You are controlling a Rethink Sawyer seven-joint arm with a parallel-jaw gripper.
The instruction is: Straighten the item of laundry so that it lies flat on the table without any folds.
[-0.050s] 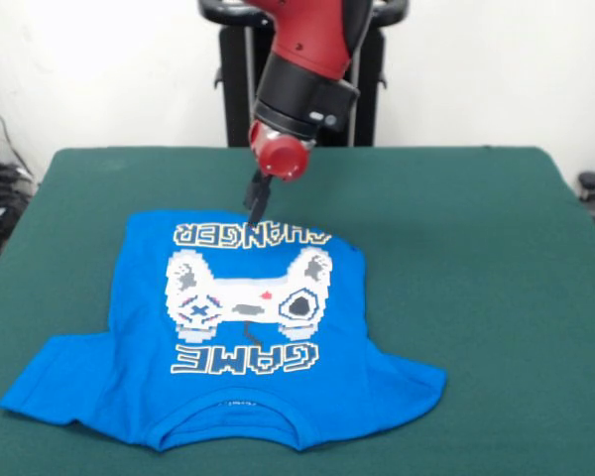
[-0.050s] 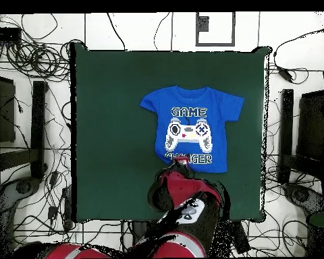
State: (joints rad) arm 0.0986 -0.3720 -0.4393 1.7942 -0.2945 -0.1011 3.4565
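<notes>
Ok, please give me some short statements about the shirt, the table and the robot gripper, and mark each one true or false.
1. The blue shirt lies print side up. True.
2. The gripper is over the collar. False: it is at the hem end, by the word CHANGER; the collar is at the opposite end.
3. The table has a red top. False: it is dark green.
4. The shirt covers the whole table. False: much green shows around it.
5. Both sleeves lie spread outward. True.

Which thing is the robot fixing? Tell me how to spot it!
Find the big green table. On it, just below the red arm's tool, lies a bright blue T-shirt. It is the only cloth there, printed with a white game controller and "GAME CHANGER".
</notes>
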